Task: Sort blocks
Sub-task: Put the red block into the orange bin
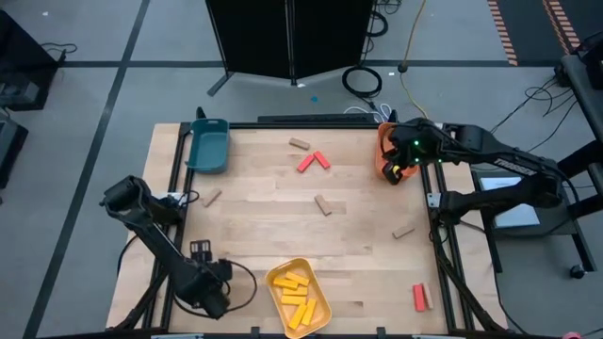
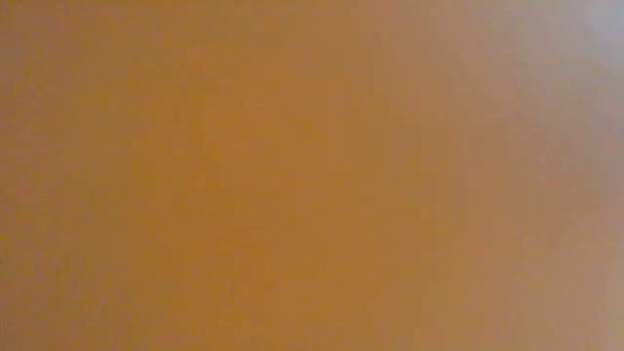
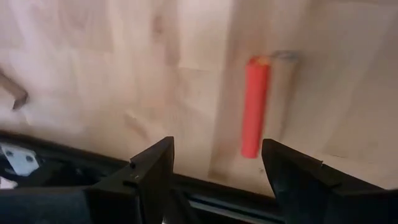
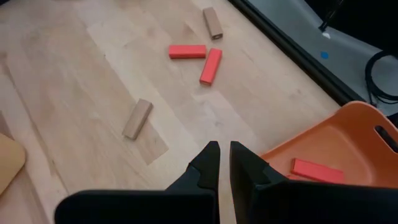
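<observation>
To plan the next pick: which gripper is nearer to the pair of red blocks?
Right. The right gripper hangs at the orange tray, close beside the pair of red blocks; the left gripper sits far across the table.

Camera layout: one overhead, one low, two wrist.
High view looks straight down on the whole table [image 1: 283, 235]; low view shows only orange blur; both wrist views look close down on the tabletop, the right sharing the orange tray [image 4: 348, 143].

yellow blocks [image 1: 296, 294]: several, lying piled flat in the yellow tray at the table's front edge
red pair [image 1: 313, 162]: two touching in a V, back centre
red block [image 1: 418, 298]: front right, a tan one beside it
tan blocks [image 1: 323, 204]: scattered singly, lying flat
red block in orange tray [image 4: 318, 170]: flat
</observation>
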You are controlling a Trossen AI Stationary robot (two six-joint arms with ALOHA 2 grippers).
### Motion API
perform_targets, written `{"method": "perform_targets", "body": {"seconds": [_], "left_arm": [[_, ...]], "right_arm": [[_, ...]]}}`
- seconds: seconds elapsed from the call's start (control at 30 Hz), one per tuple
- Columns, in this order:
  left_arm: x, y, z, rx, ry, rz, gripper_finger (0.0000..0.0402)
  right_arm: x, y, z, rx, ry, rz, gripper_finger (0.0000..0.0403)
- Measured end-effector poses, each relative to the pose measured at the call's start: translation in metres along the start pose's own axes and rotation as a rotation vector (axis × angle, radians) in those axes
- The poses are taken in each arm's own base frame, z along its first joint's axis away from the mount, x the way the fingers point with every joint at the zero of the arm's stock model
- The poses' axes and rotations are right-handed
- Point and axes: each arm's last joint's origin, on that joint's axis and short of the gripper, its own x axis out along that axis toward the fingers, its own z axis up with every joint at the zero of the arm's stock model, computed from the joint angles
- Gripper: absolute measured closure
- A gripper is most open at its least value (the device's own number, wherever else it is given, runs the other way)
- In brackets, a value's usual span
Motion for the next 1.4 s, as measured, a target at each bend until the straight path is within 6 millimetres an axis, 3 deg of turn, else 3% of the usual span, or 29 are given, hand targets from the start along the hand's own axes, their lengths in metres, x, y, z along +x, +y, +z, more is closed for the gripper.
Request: {"method": "perform_targets", "body": {"seconds": [0.23, 0.37, 0.67, 1.07, 1.4], "left_arm": [[0.008, 0.016, -0.018, -0.137, -0.113, -0.142, 0.0163], [0.015, 0.022, -0.020, -0.155, -0.120, -0.124, 0.0163], [0.035, 0.020, -0.017, -0.151, -0.135, -0.174, 0.0163], [0.036, 0.019, -0.017, -0.149, -0.139, -0.186, 0.0163], [0.036, 0.017, -0.016, -0.149, -0.153, -0.200, 0.0221]], "right_arm": [[0.005, 0.003, 0.001, -0.014, 0.016, -0.002, 0.0403], [0.008, 0.004, 0.003, -0.021, 0.016, -0.007, 0.0403], [0.017, 0.006, 0.005, -0.052, 0.039, -0.018, 0.0403], [0.018, 0.007, 0.006, -0.052, 0.035, -0.017, 0.0403], [0.018, 0.007, 0.006, -0.052, 0.036, -0.017, 0.0403]]}}
